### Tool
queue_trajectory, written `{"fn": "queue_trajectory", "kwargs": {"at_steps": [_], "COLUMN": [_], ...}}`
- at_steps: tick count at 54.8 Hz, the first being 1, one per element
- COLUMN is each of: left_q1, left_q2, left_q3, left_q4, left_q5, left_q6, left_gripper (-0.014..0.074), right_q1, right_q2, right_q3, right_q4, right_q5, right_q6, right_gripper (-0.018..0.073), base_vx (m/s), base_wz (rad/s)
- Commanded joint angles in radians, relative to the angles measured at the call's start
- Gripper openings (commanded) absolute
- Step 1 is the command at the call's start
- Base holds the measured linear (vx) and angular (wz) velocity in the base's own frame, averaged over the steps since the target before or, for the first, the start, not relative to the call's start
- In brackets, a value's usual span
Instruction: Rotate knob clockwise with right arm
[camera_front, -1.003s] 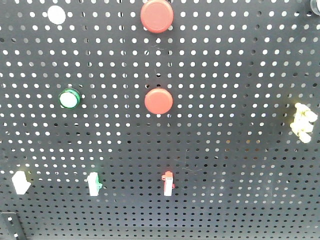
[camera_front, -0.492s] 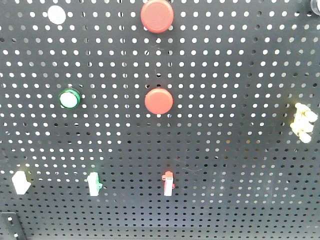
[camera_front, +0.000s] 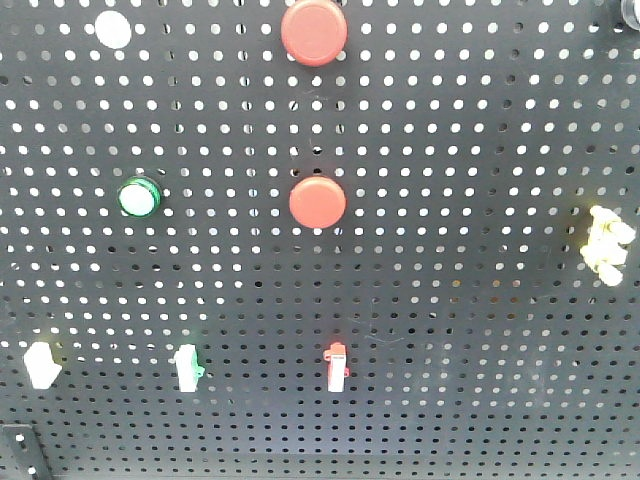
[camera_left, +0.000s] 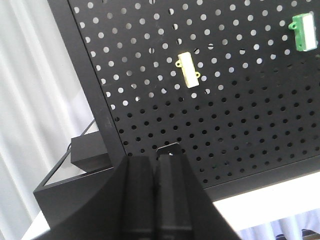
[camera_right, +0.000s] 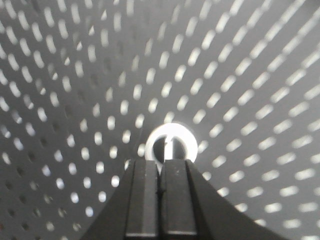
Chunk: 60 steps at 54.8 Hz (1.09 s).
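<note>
Nothing on the pegboard (camera_front: 480, 330) has shifted over the last second in the front view; every fitting sits where it did.

In the right wrist view, the right hand (camera_right: 161, 161) rises from the bottom centre with its two dark, flat-faced fingers (camera_right: 145, 200) pressed together, only a thin seam between them, and nothing held. Just beyond the tips is the knob (camera_right: 172, 144), a white ring around a dark centre with a short upright bar, at the middle of the frame. Whether the tips touch it cannot be told.

The left hand (camera_left: 167, 149) is likewise closed, its matte black fingers (camera_left: 140, 200) side by side and holding nothing, pointing at the lower edge of the board.

This board is a black metal sheet pierced by regular rows of round holes. On it in the front view are two smooth red round push-buttons (camera_front: 314, 32) (camera_front: 318, 202), a green-rimmed round lamp (camera_front: 138, 197), a white disc (camera_front: 112, 28) and a knobbly yellow fitting (camera_front: 608, 243). The left wrist view shows a pale yellow block switch (camera_left: 187, 70), a green one (camera_left: 304, 31), a black box (camera_left: 87, 150) and a white table (camera_left: 270, 200).
</note>
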Motion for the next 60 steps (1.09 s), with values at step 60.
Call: {"fn": "queue_trajectory", "kwargs": {"at_steps": [60], "left_q1": [-0.008], "left_q2": [-0.017], "left_q3": [0.033], "left_q4": [-0.005], "left_q5": [-0.076], "left_q6": [-0.004], "left_gripper": [-0.0006], "right_q1": [-0.006], "right_q2": [0.084], "right_q3": [-0.030], "right_q4": [0.327], "right_q5": [-0.135], "right_q6": [-0.201], "right_gripper": [0.0298], "base_vx": [0.00], "base_wz": [0.00]}}
